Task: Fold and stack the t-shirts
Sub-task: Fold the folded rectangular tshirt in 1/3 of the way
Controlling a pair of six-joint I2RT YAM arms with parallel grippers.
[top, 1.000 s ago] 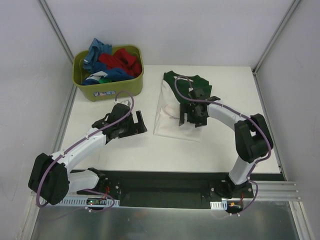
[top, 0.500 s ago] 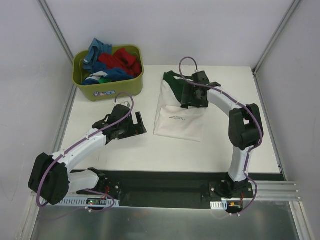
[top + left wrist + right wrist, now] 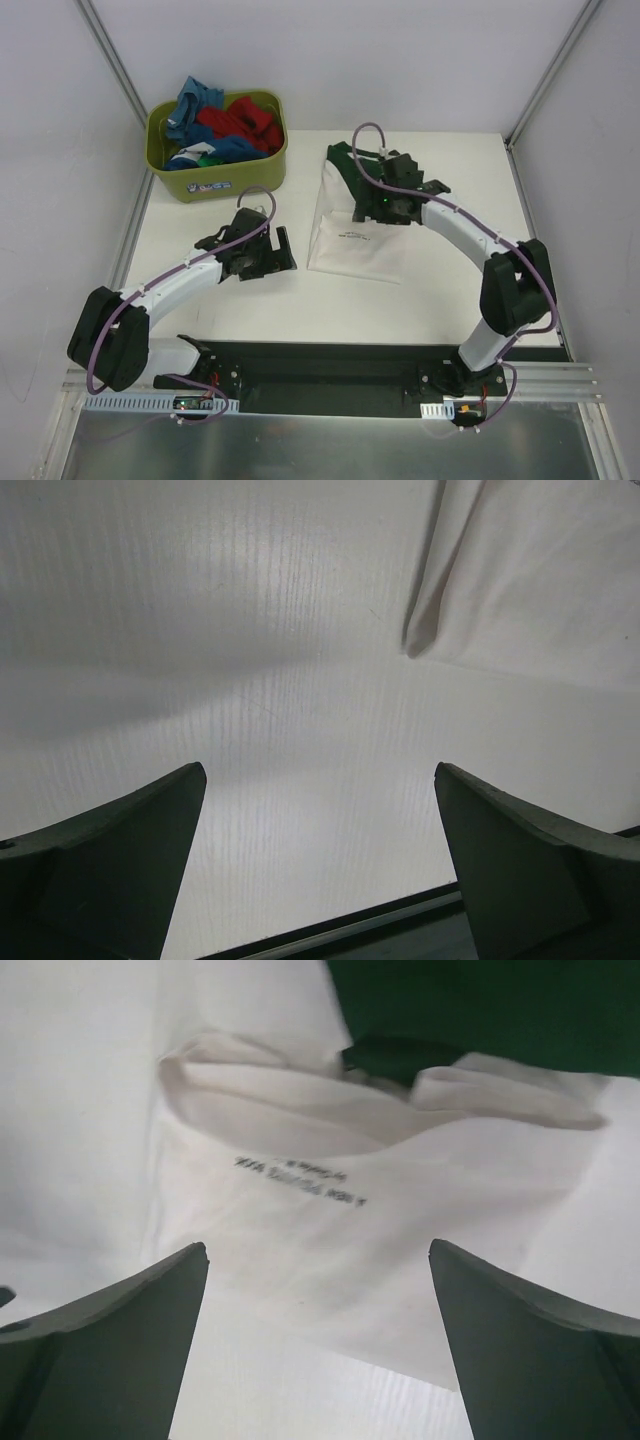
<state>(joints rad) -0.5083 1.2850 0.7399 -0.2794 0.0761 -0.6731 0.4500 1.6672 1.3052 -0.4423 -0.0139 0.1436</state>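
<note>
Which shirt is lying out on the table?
The cream shirt, dark green at the top; the blue, red and green shirts sit bunched in the olive tub.

Left claw (image 3: 318,772) spread wide above white table (image 3: 200,630); cream t-shirt (image 3: 540,570) edge, upper right

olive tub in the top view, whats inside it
The olive-green tub holds a heap of crumpled t-shirts: blue shirts, red cloth and a sliver of bright green cloth. They cover the tub floor, so anything lying beneath the heap cannot be seen.
</note>
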